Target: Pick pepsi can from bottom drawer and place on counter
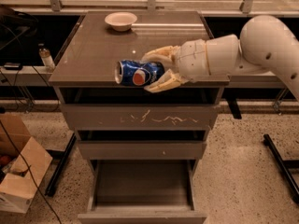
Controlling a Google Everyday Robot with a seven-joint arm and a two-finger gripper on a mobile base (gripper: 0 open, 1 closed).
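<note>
I have one pepsi can (138,73) in view, lying on its side with the silver top facing 9 o'clock. The round red-white-blue logo faces my camera. I cannot read any lettering on the blue body. The gripper (154,72) comes in from 3 o'clock on the white arm (261,45). Its two tan fingers (162,54) are clamped on the can, one along the far side and one along the near side.

The can sits over the 6 o'clock edge of the counter (96,50), a little right of the middle. It hangs above the glossy top.

There are three drawers in the cabinet. The top one (93,118) carries white scratches across its front, and the middle one (140,150) is plain. The bottom drawer (140,216) is pulled out toward me at 6 o'clock.

One white bowl (121,21) stands at the counter's 12 o'clock edge, well apart from the can. One small bottle (46,58) stands on a ledge at 9 o'clock, and one cardboard box (23,171) lies on the floor at 8 o'clock.
</note>
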